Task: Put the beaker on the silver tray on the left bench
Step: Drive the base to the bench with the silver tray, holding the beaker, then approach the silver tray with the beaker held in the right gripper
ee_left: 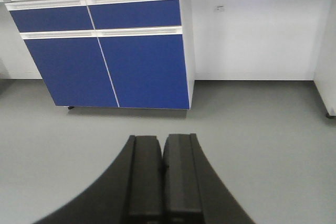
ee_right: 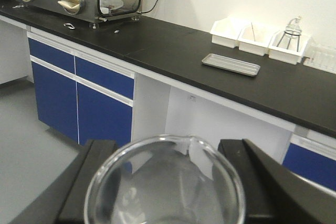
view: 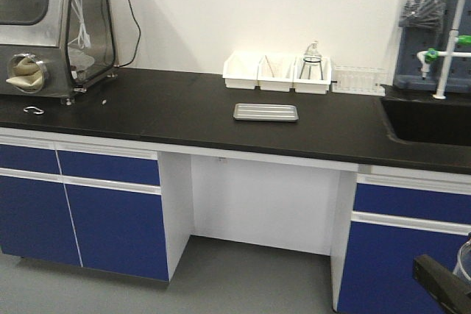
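- Beaker (ee_right: 164,198) is hanging in the air off the left bench (view: 162,108), high and out in front of its front edge. The right gripper (ee_right: 165,148) is clamping it, one black finger on each side of the glass just under the rim.
- The grip is resting on smooth, round glass, so any jolt while the arm is lifting could be letting the beaker slide or twist out. It would be falling to the grey floor (ee_left: 262,129) and probably breaking.
- The beaker is sitting above worktop height, so lowering too early risks knocking it on the front edge of the bench.
- The silver tray (view: 266,112) is lying about midway between the front and back edges, just in front of the white bins (view: 276,73) along the back edge. Reaching too far could be pushing the beaker into the bins or the flask (view: 311,60) standing in the right-hand bin.
- The tray rim is raised, so a landing half on it would be leaving the beaker tilting and ready to topple. The shallow tray may also be skidding if nudged sideways.
- The sink (view: 430,119) is opening at the worktop's right end, so drifting that way is worth avoiding.
- The left gripper (ee_left: 163,182) is pointing at the floor with its fingers pressed together on nothing, playing no part.
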